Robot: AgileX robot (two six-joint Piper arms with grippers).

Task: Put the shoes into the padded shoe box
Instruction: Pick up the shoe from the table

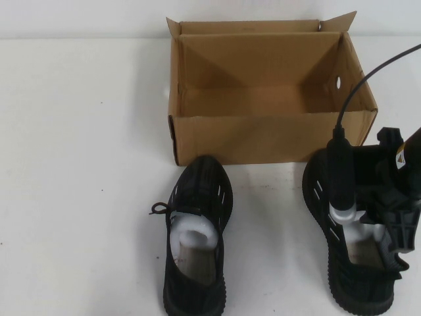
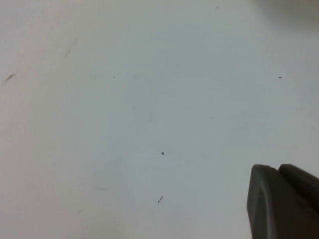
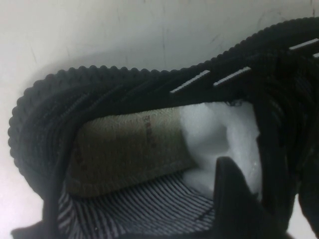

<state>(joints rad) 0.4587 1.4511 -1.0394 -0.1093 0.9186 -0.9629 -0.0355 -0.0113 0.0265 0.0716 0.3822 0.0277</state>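
The padded shoe box (image 1: pixel 263 138) is brown cardboard and stands open at the back middle of the table, flaps upright. One black knit sneaker (image 1: pixel 197 197) lies in front of it, toe toward the box, with white paper stuffing inside. The second sneaker (image 1: pixel 358 289) lies at the right on the table. My right gripper (image 1: pixel 385 227) is down over this sneaker (image 3: pixel 99 94). It is open, one finger (image 3: pixel 234 194) inside the shoe next to the white stuffing (image 3: pixel 219 129), the shoe's side wall between the jaws. My left gripper (image 2: pixel 278 172) is shut and empty over bare table, outside the high view.
The white table (image 1: pixel 79 164) stretches wide to the left of the box and the shoes. A black cable (image 1: pixel 368 76) arcs from the right arm over the box's right front corner. The box has a small round hole (image 1: pixel 338 83) in its right wall.
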